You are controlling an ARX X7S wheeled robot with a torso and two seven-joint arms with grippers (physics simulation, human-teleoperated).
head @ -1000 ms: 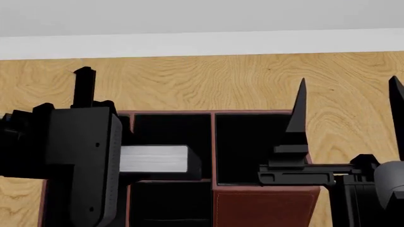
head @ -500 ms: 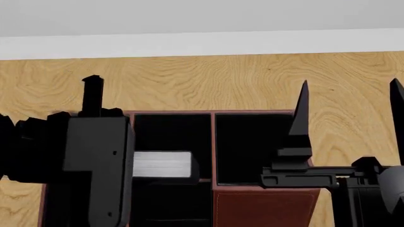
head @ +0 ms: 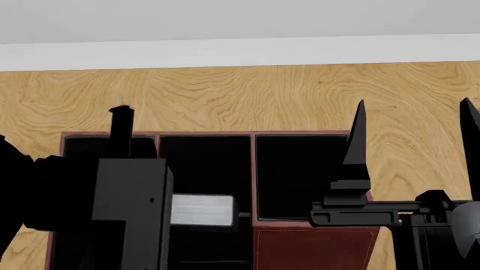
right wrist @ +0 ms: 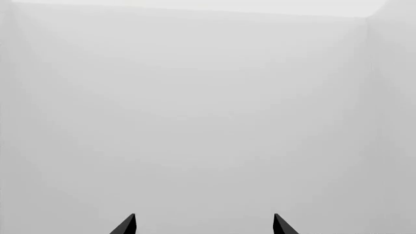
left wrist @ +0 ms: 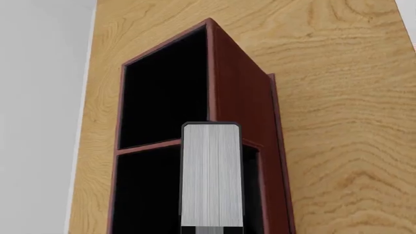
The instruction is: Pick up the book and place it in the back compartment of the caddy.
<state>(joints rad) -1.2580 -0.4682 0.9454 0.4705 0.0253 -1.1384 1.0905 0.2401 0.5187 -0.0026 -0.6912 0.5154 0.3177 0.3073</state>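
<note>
A: Largest first?
B: Wooden table [head: 248, 95], pale grain, running back to a white wall [head: 240, 22].

A: On it?
B: The caddy [head: 253, 169], red-brown rims, black inside, split by dividers; a stitched brown panel [head: 315, 247] at the near right corner. Seen also in the left wrist view [left wrist: 244, 97], upright dark-red side wall and two black sections parted by a crossbar.

A: Back compartment?
B: Middle black section [head: 204, 166], beyond the crossbar; in the left wrist view the lower opening.

A: Arms?
B: Left gripper [head: 143, 211], black block over the caddy's left side, one finger pointing up. Right gripper [head: 414, 121] beside the caddy's right edge, fingertips pointing up and set wide apart, holding nothing; wrist view shows only two black tips [right wrist: 126, 225] against blank wall.

A: The book?
B: Pale grey-white, lined [head: 201, 210], sticking out of the left gripper over the crossbar of the middle section. Left wrist view: book [left wrist: 212, 175] held endwise, fingers clamped on its near end, far end just over the crossbar. Touching the caddy or not: cannot tell.
</note>
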